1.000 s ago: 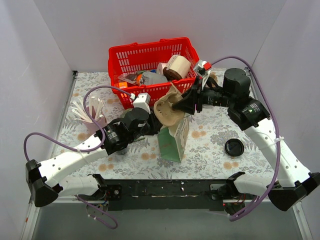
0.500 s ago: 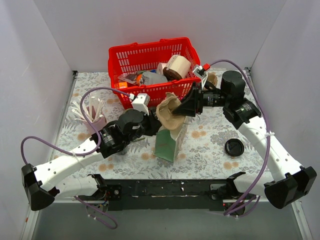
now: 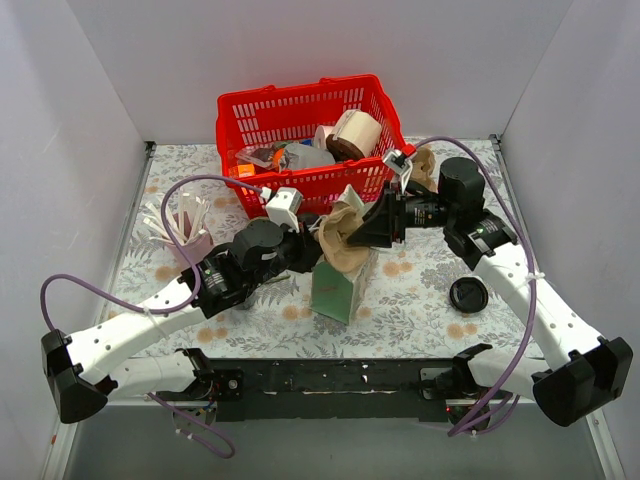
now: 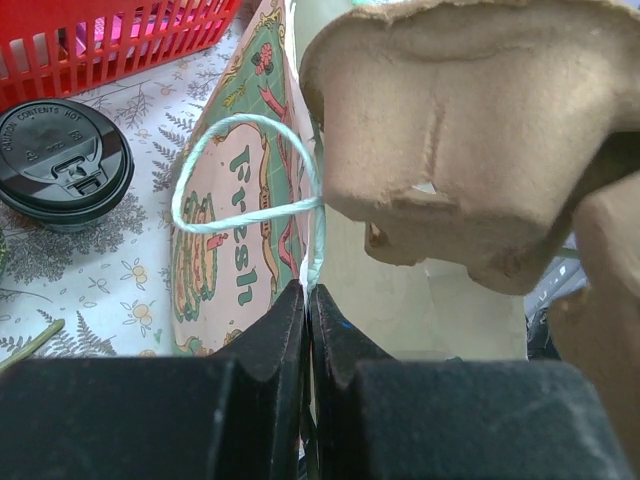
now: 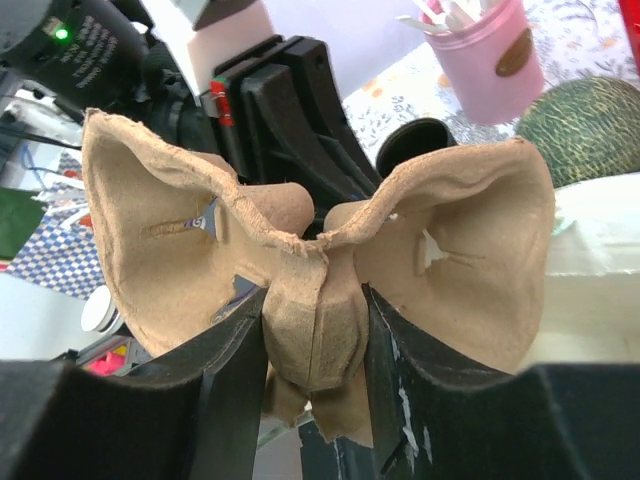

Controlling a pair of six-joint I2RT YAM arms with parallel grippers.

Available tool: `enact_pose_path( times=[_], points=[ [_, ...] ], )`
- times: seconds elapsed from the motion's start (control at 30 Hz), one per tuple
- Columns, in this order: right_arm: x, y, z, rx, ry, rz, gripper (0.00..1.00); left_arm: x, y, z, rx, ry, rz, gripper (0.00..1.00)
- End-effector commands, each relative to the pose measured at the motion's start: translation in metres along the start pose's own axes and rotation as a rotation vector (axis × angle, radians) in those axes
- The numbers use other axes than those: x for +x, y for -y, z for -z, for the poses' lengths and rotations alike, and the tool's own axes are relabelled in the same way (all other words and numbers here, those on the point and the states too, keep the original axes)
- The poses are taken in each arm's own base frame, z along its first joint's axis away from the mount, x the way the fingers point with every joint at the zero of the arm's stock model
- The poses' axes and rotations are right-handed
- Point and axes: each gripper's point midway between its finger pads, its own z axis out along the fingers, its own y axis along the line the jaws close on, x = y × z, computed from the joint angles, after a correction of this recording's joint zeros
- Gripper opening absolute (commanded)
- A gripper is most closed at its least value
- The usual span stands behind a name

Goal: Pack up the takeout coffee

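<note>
Left gripper [image 4: 305,292]: clenched on the top edge of the paper bag [image 4: 238,225], right where the twine handle [image 4: 245,170] is anchored; the jaws are pressed together with only paper between them.
Right gripper [image 5: 315,345]: clamped on the centre ridge of the pulp cup carrier [image 5: 310,235], with one cup well spread to each side.
Carrier position: held tilted over the bag's mouth; whether the rim is touched cannot be told.
Bag position: standing on the table [image 3: 420,300], just in front of the red basket [image 3: 300,110], between the two arms.
Step in hand: judged to be the insertion of the carrier into the bag.
Doing it well: the mouth should be drawn wide by the left grip while the carrier is levelled, lined up with the bag's long side and lowered slowly, so that no well is caught on the rim.
Risk: the bag may be tipped if the rim is snagged.
Nearby: a black lid [image 3: 468,295] lies on the table to the right, well apart.
</note>
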Motion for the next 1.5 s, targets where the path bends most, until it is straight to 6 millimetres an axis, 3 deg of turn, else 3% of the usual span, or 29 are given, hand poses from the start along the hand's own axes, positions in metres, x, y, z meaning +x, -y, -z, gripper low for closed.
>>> enact_pose_path(
  times=[0.0,0.1,0.33,0.53,0.63,0.73,1.0,1.27,1.47],
  points=[
    [-0.01,0.017,0.013,0.159,0.02,0.063,0.47,-0.011,0.011,0.011,0.076,0.037,-0.026,0.01],
    [-0.014,0.03,0.021,0.235,0.026,0.061,0.47,-0.009,0.009,0.014,0.07,0.029,-0.037,0.01],
    [-0.02,0.031,0.035,0.265,0.069,0.072,0.47,-0.003,0.004,0.014,0.06,0.012,-0.044,0.01],
    [-0.022,0.004,0.031,0.119,0.085,0.105,0.43,-0.001,-0.001,0.009,0.021,0.003,-0.037,0.0],
    [-0.016,0.002,0.033,0.121,0.068,0.086,0.43,-0.001,-0.004,0.005,-0.009,-0.001,-0.023,0.01],
    [-0.006,0.008,0.036,0.163,0.043,0.059,0.43,-0.006,-0.005,0.001,-0.028,0.011,-0.012,0.01],
    [0.0,0.025,0.053,0.353,0.014,0.038,0.42,-0.008,-0.011,0.004,-0.057,0.023,-0.03,0.0],
    [0.014,0.051,0.055,0.42,-0.056,-0.015,0.41,-0.021,0.013,0.015,0.094,0.056,-0.129,0.01],
    [0.014,0.081,0.071,0.596,-0.106,0.022,0.41,-0.012,0.036,0.011,0.222,0.008,-0.188,0.01]
  ],
)
